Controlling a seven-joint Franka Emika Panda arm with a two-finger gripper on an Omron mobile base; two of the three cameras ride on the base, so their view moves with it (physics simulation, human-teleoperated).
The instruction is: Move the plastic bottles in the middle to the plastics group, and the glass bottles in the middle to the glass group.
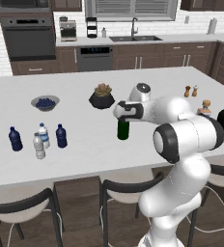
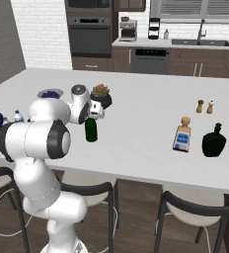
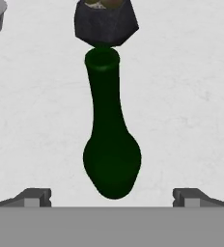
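White kitchen counter point(image 1: 85, 144) carries everything — the dark green glass bottle point(image 3: 111, 144) stands upright just ahead of the tilted tool point(image 3: 111, 198), in line with the gap between its wide-spread fingers, untouched. Beyond the tool sits a potted succulent point(image 1: 102, 96); small plastic bottles point(image 1: 39, 137) cluster well to its left.

Kitchen: oven point(image 1: 28, 38), sink point(image 1: 135, 38), island counter point(image 1: 85, 144).
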